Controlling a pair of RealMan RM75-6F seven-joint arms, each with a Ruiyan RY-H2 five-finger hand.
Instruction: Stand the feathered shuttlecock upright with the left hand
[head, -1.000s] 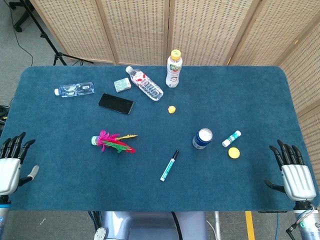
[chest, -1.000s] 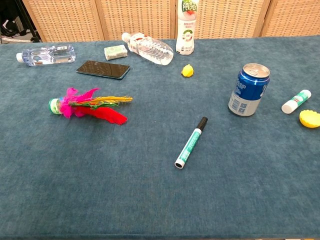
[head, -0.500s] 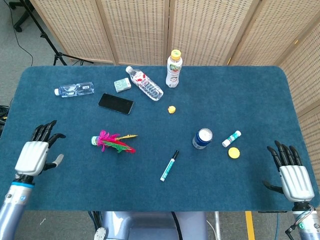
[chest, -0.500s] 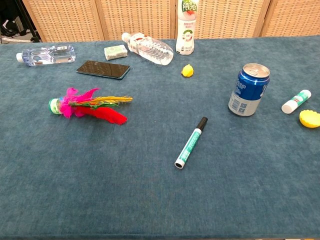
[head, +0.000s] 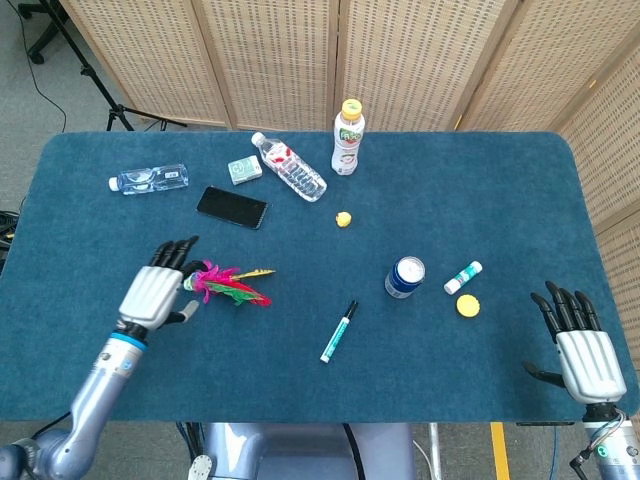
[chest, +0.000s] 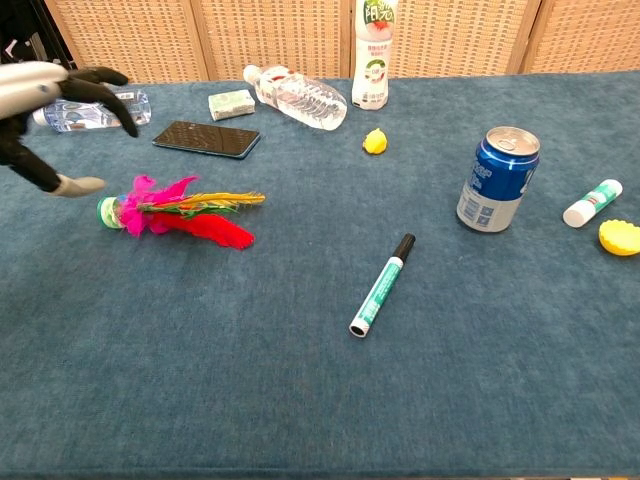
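Note:
The feathered shuttlecock (head: 228, 283) (chest: 180, 211) lies on its side on the blue table, its green base pointing left and its pink, red and yellow feathers pointing right. My left hand (head: 158, 291) (chest: 50, 110) hovers just left of the base with fingers spread, holding nothing. In the chest view the hand sits above and to the left of the base, apart from it. My right hand (head: 578, 341) rests open near the table's front right corner, far from the shuttlecock.
A black phone (head: 232, 207), small box (head: 244, 169) and two lying water bottles (head: 148, 179) (head: 289, 167) sit behind the shuttlecock. A standing drink bottle (head: 347, 137), yellow ball (head: 343, 219), marker (head: 339, 331), blue can (head: 405, 277), glue stick (head: 463, 277) and yellow cap (head: 468, 305) lie to the right.
My left hand has travelled from the table's front left edge rightward and forward to just beside the shuttlecock's base. The right hand has barely shifted. The shuttlecock has not moved.

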